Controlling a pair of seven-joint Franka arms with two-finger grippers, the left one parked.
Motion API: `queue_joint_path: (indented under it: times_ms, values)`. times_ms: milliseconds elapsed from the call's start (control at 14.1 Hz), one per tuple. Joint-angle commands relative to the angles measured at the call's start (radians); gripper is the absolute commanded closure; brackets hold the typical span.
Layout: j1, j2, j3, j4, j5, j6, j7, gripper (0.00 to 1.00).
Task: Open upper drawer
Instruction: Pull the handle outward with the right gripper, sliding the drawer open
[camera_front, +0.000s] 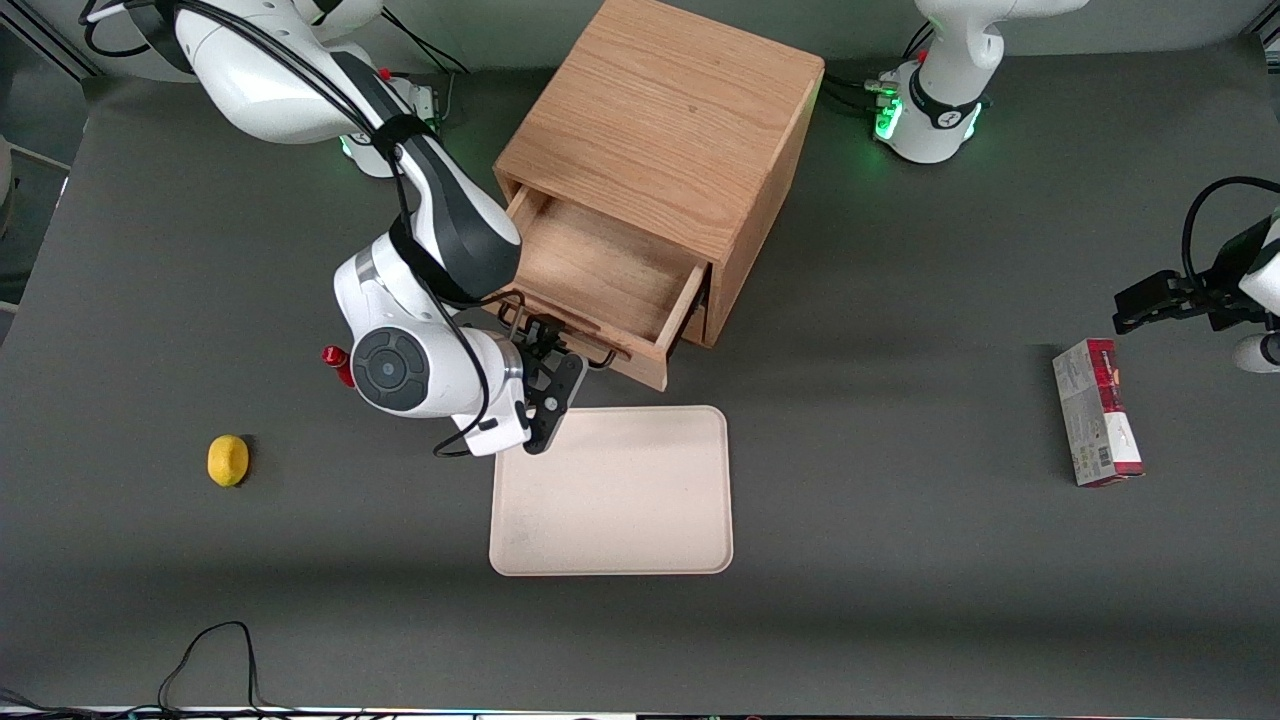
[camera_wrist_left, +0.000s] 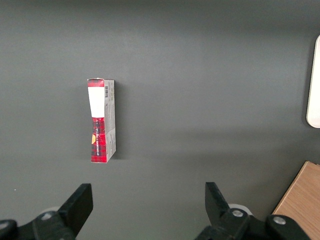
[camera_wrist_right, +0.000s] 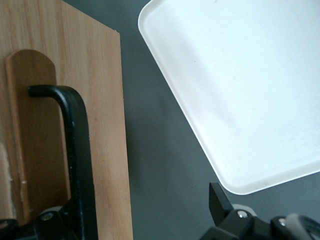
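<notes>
The oak cabinet (camera_front: 665, 120) stands at the table's middle, and its upper drawer (camera_front: 600, 265) is pulled well out, showing an empty plain-wood tray. The thin black wire handle (camera_front: 565, 338) (camera_wrist_right: 75, 145) sits on the light wood drawer front (camera_wrist_right: 102, 125). My right gripper (camera_front: 543, 345) (camera_wrist_right: 147, 207) is in front of that drawer front, at the handle. It is open, with the fingers spread wide. One finger lies close by the handle bar, and the other finger (camera_wrist_right: 219, 197) hangs over the dark table next to the tray's corner. Nothing is clamped.
A cream tray (camera_front: 612, 490) (camera_wrist_right: 240, 90) lies on the table just in front of the open drawer, nearer the front camera. A yellow lemon (camera_front: 228, 460) lies toward the working arm's end. A red and white box (camera_front: 1097, 412) (camera_wrist_left: 102, 122) lies toward the parked arm's end.
</notes>
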Motion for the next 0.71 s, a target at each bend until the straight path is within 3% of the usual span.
queue_joint_path:
  times_ms: [0,638]
  values:
    - [-0.01,0.049,0.004,0.073,-0.013,0.004,-0.022,0.0]
    - [-0.047,0.057,0.004,0.1,-0.01,0.002,-0.018,0.0]
